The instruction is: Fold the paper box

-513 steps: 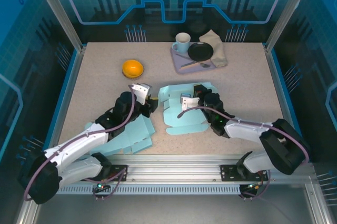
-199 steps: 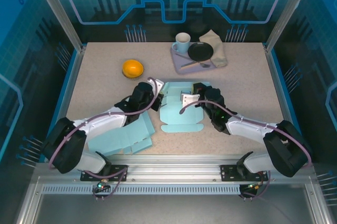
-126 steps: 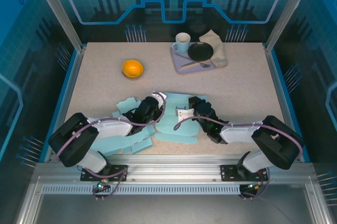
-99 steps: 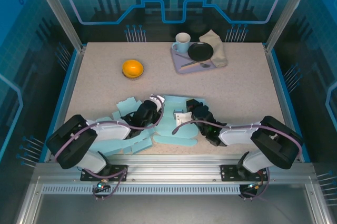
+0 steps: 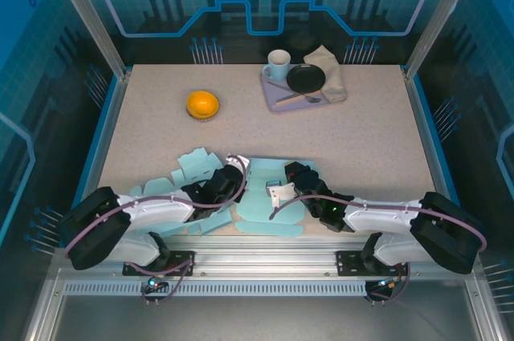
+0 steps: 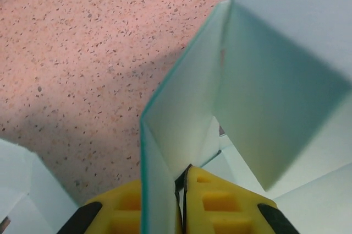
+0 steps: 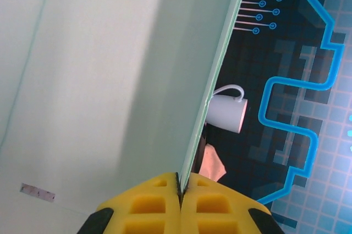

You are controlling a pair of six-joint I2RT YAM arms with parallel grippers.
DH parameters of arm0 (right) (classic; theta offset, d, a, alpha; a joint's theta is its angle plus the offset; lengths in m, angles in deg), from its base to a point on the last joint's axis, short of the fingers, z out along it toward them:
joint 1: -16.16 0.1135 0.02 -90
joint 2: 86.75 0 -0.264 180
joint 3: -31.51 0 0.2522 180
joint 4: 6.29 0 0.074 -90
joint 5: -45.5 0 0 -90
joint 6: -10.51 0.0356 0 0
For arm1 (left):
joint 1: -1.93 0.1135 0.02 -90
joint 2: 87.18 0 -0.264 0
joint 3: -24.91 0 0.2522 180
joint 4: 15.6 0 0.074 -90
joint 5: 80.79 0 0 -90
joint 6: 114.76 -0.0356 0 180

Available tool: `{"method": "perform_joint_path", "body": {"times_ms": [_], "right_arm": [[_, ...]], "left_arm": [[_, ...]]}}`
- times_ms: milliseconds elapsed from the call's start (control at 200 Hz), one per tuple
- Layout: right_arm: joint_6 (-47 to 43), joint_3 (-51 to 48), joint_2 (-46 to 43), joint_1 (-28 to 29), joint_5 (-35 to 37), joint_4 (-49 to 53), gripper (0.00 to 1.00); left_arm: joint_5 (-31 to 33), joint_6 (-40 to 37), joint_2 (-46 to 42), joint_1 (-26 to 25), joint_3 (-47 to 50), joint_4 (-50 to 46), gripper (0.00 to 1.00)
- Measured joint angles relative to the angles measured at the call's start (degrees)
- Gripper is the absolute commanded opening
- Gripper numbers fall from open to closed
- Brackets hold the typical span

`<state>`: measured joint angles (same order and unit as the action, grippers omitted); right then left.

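From above, the paper box (image 5: pixel 269 200) lies partly folded at the middle of the table's (image 5: pixel 361 140) near edge, a light blue sheet with one panel raised between the two arms. The left gripper (image 5: pixel 235 185) meets the box on its left side and the right gripper (image 5: pixel 283 182) on its right side, both low over the surface and close together. More flat blue blanks (image 5: pixel 191 168) lie toward the near left corner, partly under the left arm. A round orange object (image 5: pixel 202 104) sits left of centre, well apart from the box. By the far edge, right of centre, a tray (image 5: pixel 275 97) carries a white mug (image 5: pixel 279 62), a black dish (image 5: pixel 306 78) and a folded cloth (image 5: pixel 331 66). In the left wrist view, the yellow fingers (image 6: pixel 223 201) are nearly closed on the bottom of an upright blue panel, which folds at a sharp crease and stands above the speckled surface; the paper is not clamped tight. In the right wrist view, the yellow fingers (image 7: pixel 151 195) are closed flat on the thin edge of a pale panel that rises straight up from them and covers the left of the view, with the mug lying sideways in frame just past the paper's edge.
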<state>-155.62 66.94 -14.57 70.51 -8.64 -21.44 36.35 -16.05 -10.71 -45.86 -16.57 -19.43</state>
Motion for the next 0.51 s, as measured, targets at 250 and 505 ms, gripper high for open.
{"method": "perform_joint_path", "body": {"times_ms": [250,505], "right_arm": [[-0.90,0.55,1.31,-5.29,-3.96,-0.04,0.00],[-1.99,4.70,5.11,-15.32,-8.26,-3.98,0.00]], "left_arm": [[-2.36,2.10,-5.75,1.07,-0.07,-6.75,0.43],[-9.33,3.26,-21.31,7.65,-2.54,-8.39,0.48]]}}
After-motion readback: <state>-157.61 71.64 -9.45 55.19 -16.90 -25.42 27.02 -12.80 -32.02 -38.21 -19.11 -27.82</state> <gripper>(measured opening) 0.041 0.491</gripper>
